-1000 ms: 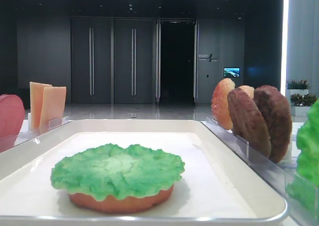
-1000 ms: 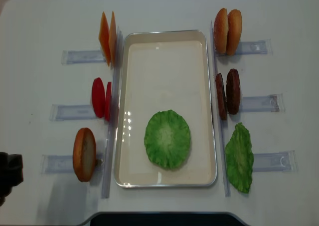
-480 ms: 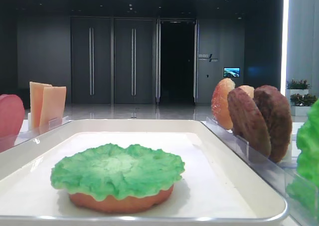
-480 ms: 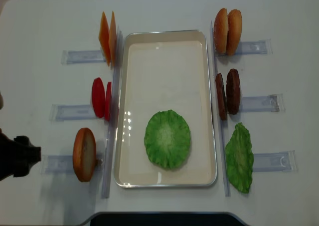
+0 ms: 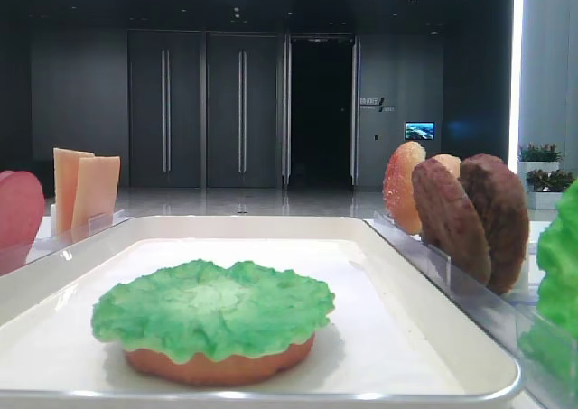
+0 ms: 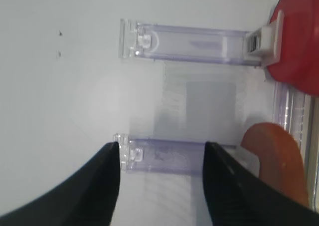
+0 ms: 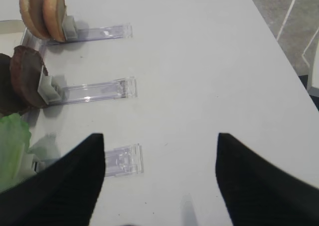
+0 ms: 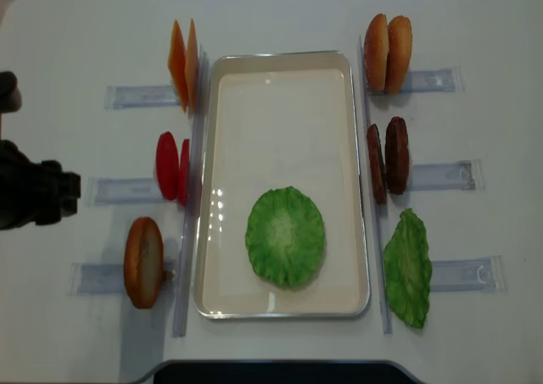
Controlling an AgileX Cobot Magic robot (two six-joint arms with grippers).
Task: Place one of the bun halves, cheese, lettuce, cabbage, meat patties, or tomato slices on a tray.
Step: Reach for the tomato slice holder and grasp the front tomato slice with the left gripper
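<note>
While no writing is legible anywhere, both the left end effector [image 6: 159, 158] and right end effector [image 7: 160, 158] gape wide, holding nothing.

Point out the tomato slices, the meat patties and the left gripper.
tomato slices [image 8: 167, 165]: overhead view, face of the left slice.
meat patties [image 8: 396, 155]: overhead view, top edge of the right patty.
left gripper [image 6: 162, 183]: left wrist view, gap midway between its open fingertips.
</note>
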